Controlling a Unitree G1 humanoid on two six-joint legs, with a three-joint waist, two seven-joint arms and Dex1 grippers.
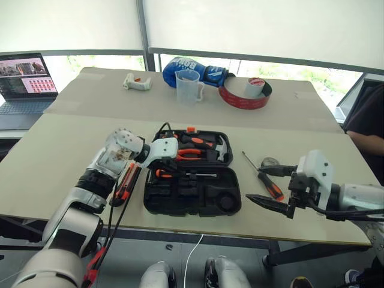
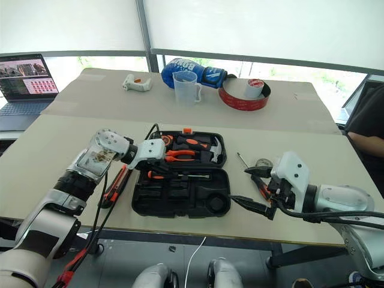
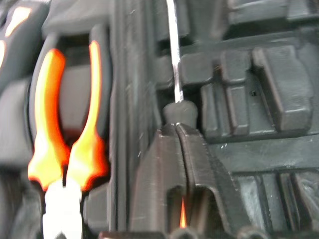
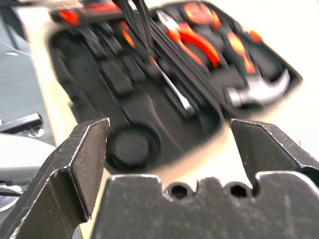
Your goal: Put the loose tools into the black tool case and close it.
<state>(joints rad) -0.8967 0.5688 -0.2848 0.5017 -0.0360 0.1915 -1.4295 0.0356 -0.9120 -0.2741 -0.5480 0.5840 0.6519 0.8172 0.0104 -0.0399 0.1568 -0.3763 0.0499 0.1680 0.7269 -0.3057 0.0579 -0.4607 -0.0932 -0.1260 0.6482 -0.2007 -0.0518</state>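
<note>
The black tool case [image 1: 192, 210] lies open in the middle of the table, with pliers [image 1: 189, 154] and a hammer [image 1: 219, 150] in its far half. My left gripper [image 1: 158, 170] reaches into the near half and is shut on an orange-and-black screwdriver [image 3: 174, 74], whose shaft runs on past the fingertips. An orange-black utility knife [image 1: 126, 183] lies on the table left of the case. Right of the case lie another orange-handled screwdriver [image 1: 270, 186] and a small dark tape roll [image 1: 270, 162]. My right gripper [image 1: 255, 184] hovers open beside them, pointing at the case.
At the back stand a clear measuring cup [image 1: 188, 85], a blue boxing glove [image 1: 192, 69], a big red tape roll [image 1: 245, 96] and a white object [image 1: 137, 82]. A laptop [image 1: 24, 84] sits far left. A person's dark sleeve [image 1: 366, 123] shows at the right edge.
</note>
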